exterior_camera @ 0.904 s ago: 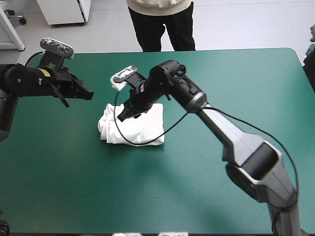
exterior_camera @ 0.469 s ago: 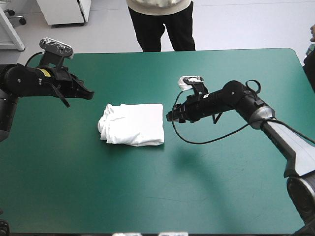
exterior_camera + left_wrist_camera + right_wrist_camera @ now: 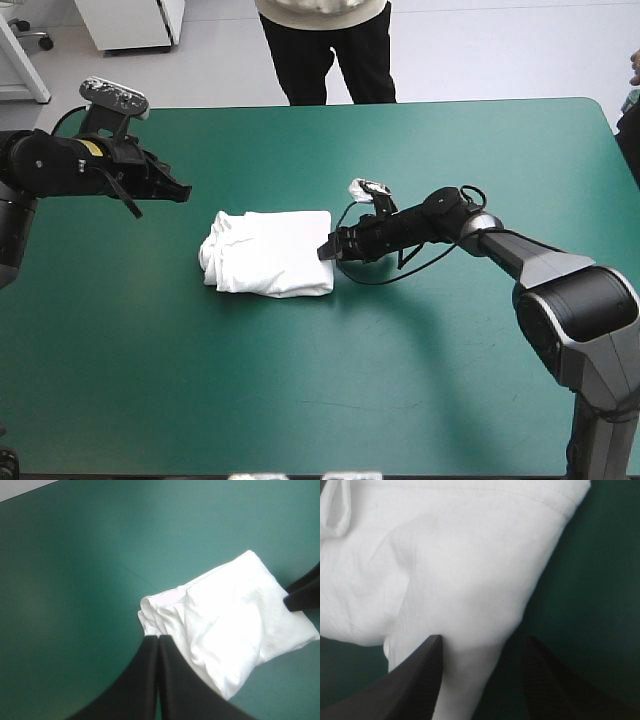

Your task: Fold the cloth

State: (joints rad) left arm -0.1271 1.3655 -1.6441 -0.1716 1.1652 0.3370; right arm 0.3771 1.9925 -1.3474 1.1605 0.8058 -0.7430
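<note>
The T-shirt (image 3: 270, 252) is a folded white bundle lying flat on the teal-green table (image 3: 300, 400), a little toward 9 o'clock from the table's middle in the high view. Its 3 o'clock side is a smooth, straight fold. Its 9 o'clock end is bunched into rumpled rolls. In the right wrist view the T-shirt (image 3: 460, 565) fills most of the field, with a stitched hem running along its far edge and a soft crease across the middle.

The right gripper (image 3: 327, 252) is at the bundle's 3 o'clock edge, low over the table, with its arm reaching in from 3 o'clock. The right gripper (image 3: 482, 645) is open in its own view: the two black fingers (image 3: 427, 675) stand apart, and a tongue of the white cloth lies between them, closer to one finger than the other. Whether they touch the cloth cannot be told.

The left gripper (image 3: 180, 192) hangs apart from the bundle at its 10 o'clock. The left gripper (image 3: 159, 645) is closed and empty, its fingers meeting in one pointed arch. The T-shirt (image 3: 230, 625) lies ahead of it, with the right gripper (image 3: 302, 597) at the cloth's far edge.
</note>
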